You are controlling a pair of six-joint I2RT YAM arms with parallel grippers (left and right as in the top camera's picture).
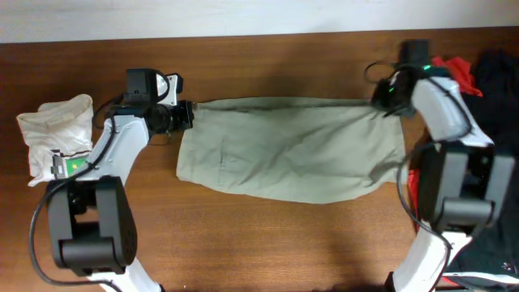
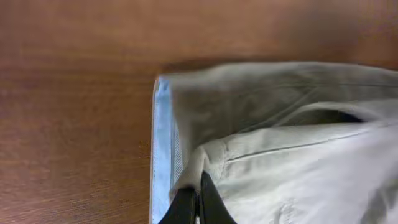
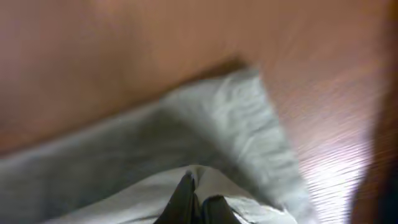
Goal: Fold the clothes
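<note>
Lies lengthways across the middle of the tabletop (image 1: 268,243), as khaki trousers (image 1: 292,150), stretching from 9 o'clock to 3 o'clock in the overhead view. Looks already doubled over, with the far edge pulled straight and the near edge sagging in a curve toward 6 o'clock.

Grips the far 10 o'clock corner with the left hand (image 1: 185,116), fingers pressed together on a fold of cloth just beside the pale lining. Grips the far 2 o'clock corner with the right hand (image 1: 381,101), likewise closed to a thin pinch on the fabric, though blurred in the wrist view and so less certain.

Risks, by judgement:
- Could lose a corner, since each pinch takes only a thin edge and the weight of the cloth drags against it.
- Could skew the fold if one hand travels faster or lower than the other.
- Could bunch the loose near edge by dragging it over the wood rather than lifting it.
- Could snag the red garment (image 1: 458,71) and black garment (image 1: 495,73) at 2 o'clock, close beside the right arm.

Counts:
- one pair of trousers
- two hands
- one white garment (image 1: 57,134) at 9 o'clock, with one green label (image 1: 75,165)
- one red piece
- one black heap, number of pieces not clear
</note>
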